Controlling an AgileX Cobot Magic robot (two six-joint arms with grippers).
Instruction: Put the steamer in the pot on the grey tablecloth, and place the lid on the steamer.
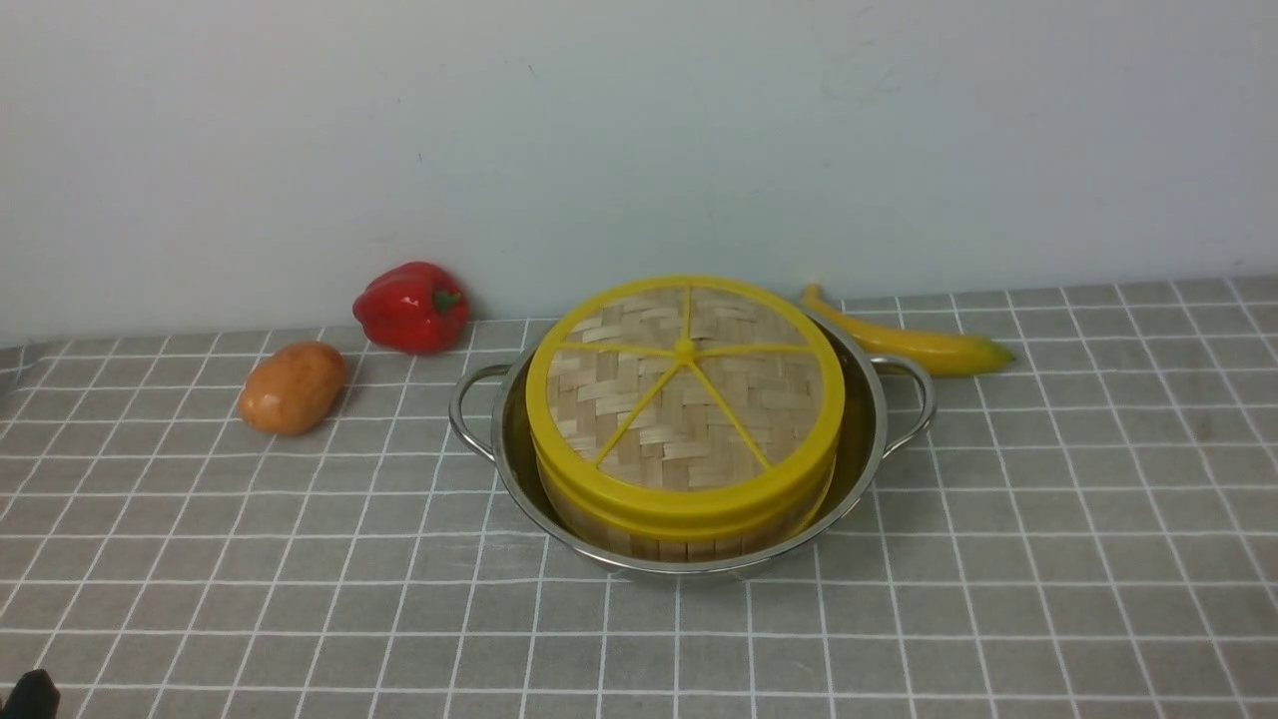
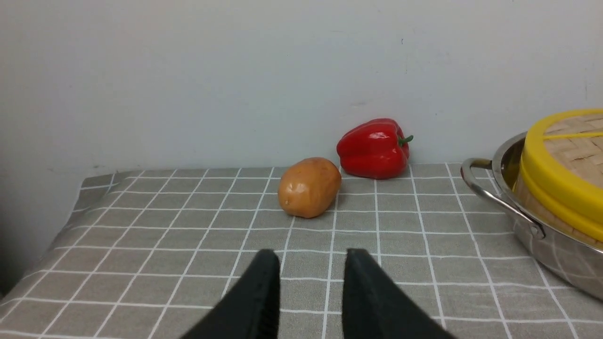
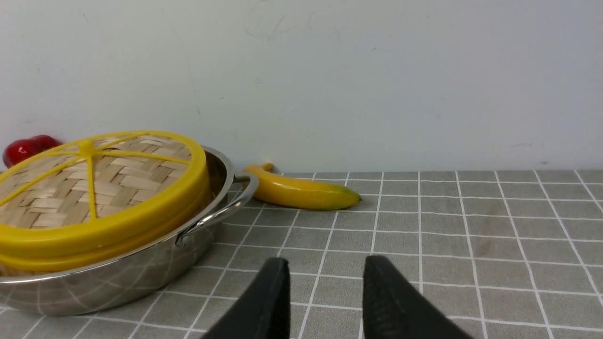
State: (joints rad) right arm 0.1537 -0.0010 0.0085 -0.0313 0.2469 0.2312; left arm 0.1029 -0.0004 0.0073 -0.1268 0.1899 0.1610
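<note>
**Lidded steamer sitting in the pot**

We are looking at the pot (image 1: 519, 479), a wide, shallow, shiny steel vessel with two loop handles, resting upright on the grey tablecloth (image 1: 998, 559), whose thin white lines are forming a grid of squares. The steamer (image 1: 689, 537) is sitting inside the pot, its bamboo side slats and yellow top rim showing above the steel edge. The lid (image 1: 689, 389), a woven bamboo disc with a thick yellow rim, five yellow spokes and a small centre knob, is lying flat on the steamer, covering it fully.
</note>
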